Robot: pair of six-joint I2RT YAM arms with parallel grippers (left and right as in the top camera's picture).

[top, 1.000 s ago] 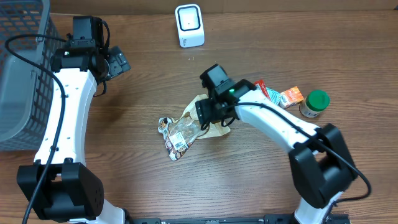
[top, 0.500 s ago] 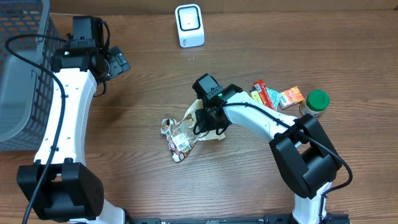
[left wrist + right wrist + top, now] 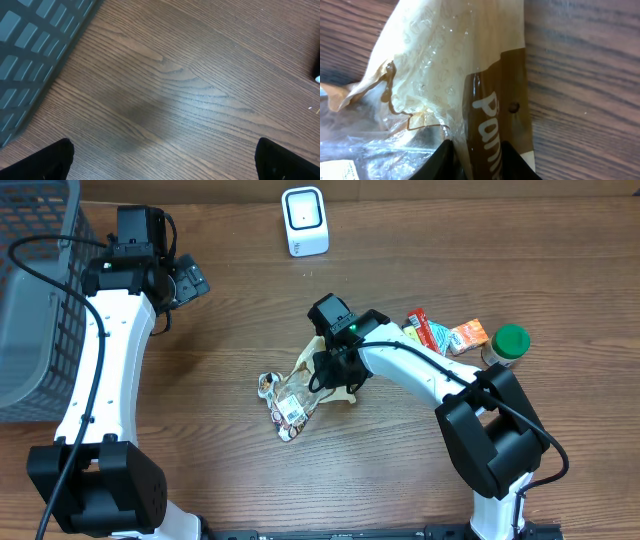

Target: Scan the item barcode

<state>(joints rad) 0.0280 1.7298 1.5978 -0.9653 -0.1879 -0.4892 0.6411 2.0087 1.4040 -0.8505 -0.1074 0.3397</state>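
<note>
The item is a crinkled clear and cream packet (image 3: 295, 390) with a brown band, lying flat mid-table; a white barcode label (image 3: 290, 412) shows at its near-left end. My right gripper (image 3: 335, 375) sits over the packet's right end. In the right wrist view its jaws pinch the brown band (image 3: 492, 100) from both sides, gripper (image 3: 475, 162) shut on it. The white scanner (image 3: 304, 220) stands at the back centre. My left gripper (image 3: 187, 281) hovers far left, open, with only bare wood between its fingertips (image 3: 52, 160).
A grey mesh basket (image 3: 30, 300) fills the left edge and shows at the corner of the left wrist view (image 3: 30, 45). Orange and red snack packets (image 3: 445, 333) and a green-lidded jar (image 3: 508, 345) lie to the right.
My right gripper has shifted slightly left onto the packet's end and its jaws have closed around the brown band. The left arm has not moved.
</note>
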